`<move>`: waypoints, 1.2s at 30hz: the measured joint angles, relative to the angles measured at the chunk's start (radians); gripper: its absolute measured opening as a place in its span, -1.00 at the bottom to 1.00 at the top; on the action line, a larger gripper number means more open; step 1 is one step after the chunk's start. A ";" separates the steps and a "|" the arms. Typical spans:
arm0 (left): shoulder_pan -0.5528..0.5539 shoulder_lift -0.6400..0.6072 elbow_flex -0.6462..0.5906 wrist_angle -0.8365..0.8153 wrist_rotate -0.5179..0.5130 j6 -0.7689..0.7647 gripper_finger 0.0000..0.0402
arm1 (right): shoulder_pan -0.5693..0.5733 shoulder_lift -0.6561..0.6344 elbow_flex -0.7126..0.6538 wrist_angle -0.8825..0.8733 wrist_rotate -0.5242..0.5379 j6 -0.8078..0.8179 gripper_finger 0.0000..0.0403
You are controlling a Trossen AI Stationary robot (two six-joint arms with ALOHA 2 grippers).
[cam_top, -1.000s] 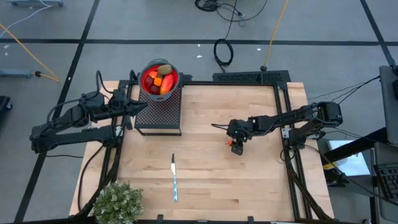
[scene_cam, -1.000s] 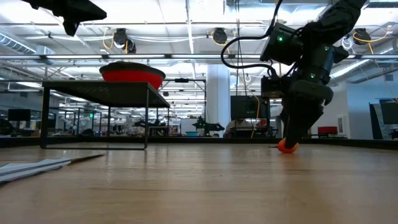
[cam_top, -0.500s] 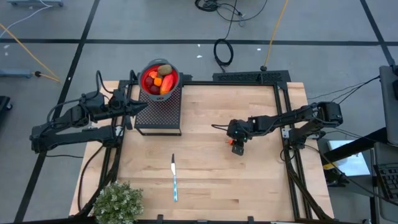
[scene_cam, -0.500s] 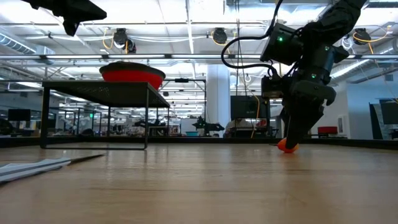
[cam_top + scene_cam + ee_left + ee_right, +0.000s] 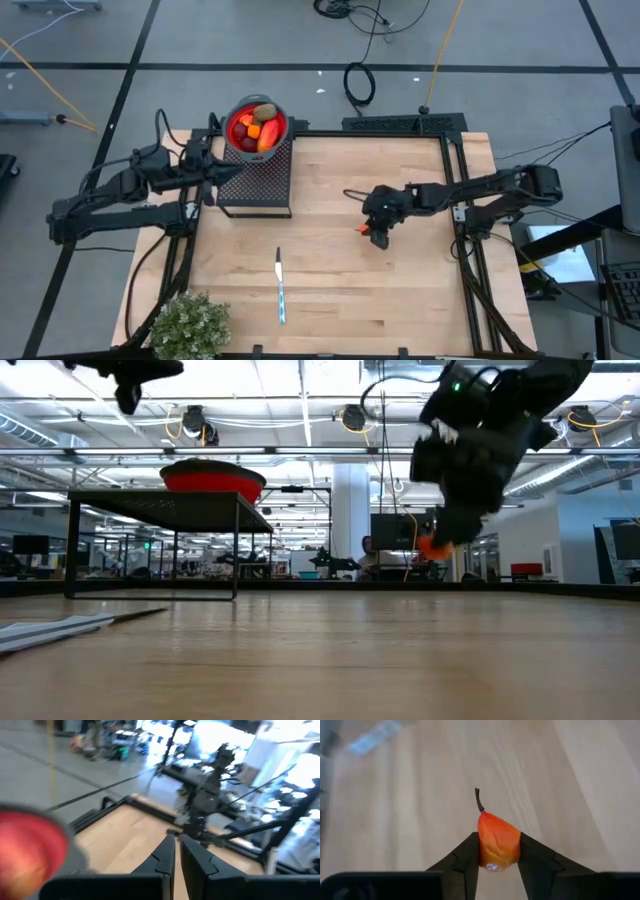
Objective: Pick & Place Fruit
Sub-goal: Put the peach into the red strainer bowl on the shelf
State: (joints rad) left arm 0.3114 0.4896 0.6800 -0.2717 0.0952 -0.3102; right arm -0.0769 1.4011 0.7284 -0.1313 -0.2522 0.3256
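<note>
counter [image 5: 330,280]: pale wood, carrying a black mesh stand [image 5: 256,180] at its far left, a knife [image 5: 281,286] near the middle front and a bushy plant [image 5: 189,325] at the near left corner.
bowl [image 5: 231,146]: red inside, grey rim, at the far edge of the mesh stand; it already holds several pieces of fruit [image 5: 258,127], red, orange and one brown-green oval.
progress: most of the fruit seems to be in the bowl; one piece is in hand and not yet delivered. no other loose fruit shows on the counter.
right arm: reaches in from the right side, stretched low toward the counter's middle, wrist tipped down.
right gripper [image 5: 377,229]: its jaws pinch a small orange fruit [image 5: 498,842] with a dark stem, one jaw on each side; the low view shows it clear of the wood.
left arm: waits at the far left, beside the stand.
left gripper [image 5: 174,849]: jaws pressed together, holding nothing.
left to do: carry the orange fruit across to the bowl and release it.
</note>
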 joint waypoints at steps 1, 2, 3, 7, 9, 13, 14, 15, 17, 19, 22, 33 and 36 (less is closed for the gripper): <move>0.000 0.013 0.000 0.033 0.024 0.004 -0.87 | 0.000 -0.020 0.000 0.021 -0.014 0.005 -0.47; 0.000 0.029 0.000 0.068 0.048 0.010 -0.87 | 0.000 -0.041 0.000 0.050 -0.021 0.011 -0.48; 0.000 0.047 0.001 0.098 0.066 0.012 -0.87 | 0.000 -0.063 0.000 0.080 -0.024 0.017 -0.48; 0.000 0.130 0.001 0.223 0.123 -0.009 -0.87 | 0.000 -0.145 0.000 0.192 -0.022 0.051 -0.48; -0.001 0.173 0.001 0.293 0.157 -0.019 -0.87 | 0.000 -0.176 0.000 0.257 -0.011 0.075 -0.48; -0.027 0.254 0.000 0.446 0.188 -0.023 -0.87 | 0.000 -0.218 0.000 0.382 -0.010 0.102 -0.49; -0.034 0.273 0.000 0.479 0.196 -0.013 -0.87 | 0.000 -0.221 0.000 0.414 -0.010 0.111 -0.49; -0.043 0.293 0.000 0.518 0.204 -0.002 -0.87 | 0.000 -0.224 0.000 0.440 -0.010 0.118 -0.49; -0.064 0.331 0.000 0.593 0.221 0.018 -0.87 | 0.000 -0.226 0.000 0.498 -0.010 0.132 -0.48; -0.086 0.363 0.000 0.655 0.222 0.041 -0.87 | 0.000 -0.226 0.000 0.543 -0.009 0.137 -0.48; -0.119 0.410 0.005 0.731 0.221 0.079 -0.87 | 0.000 -0.225 0.000 0.586 -0.007 0.136 -0.48; -0.222 0.652 0.227 0.699 0.222 0.181 -0.49 | -0.022 -0.225 0.000 0.647 -0.006 0.134 -0.48; -0.236 0.720 0.308 0.612 0.227 0.219 -0.33 | -0.022 -0.226 0.000 0.673 -0.010 0.127 -0.48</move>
State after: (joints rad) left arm 0.0757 1.2097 0.9883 0.3399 0.3217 -0.0910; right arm -0.0986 1.1755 0.7280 0.5413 -0.2625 0.4523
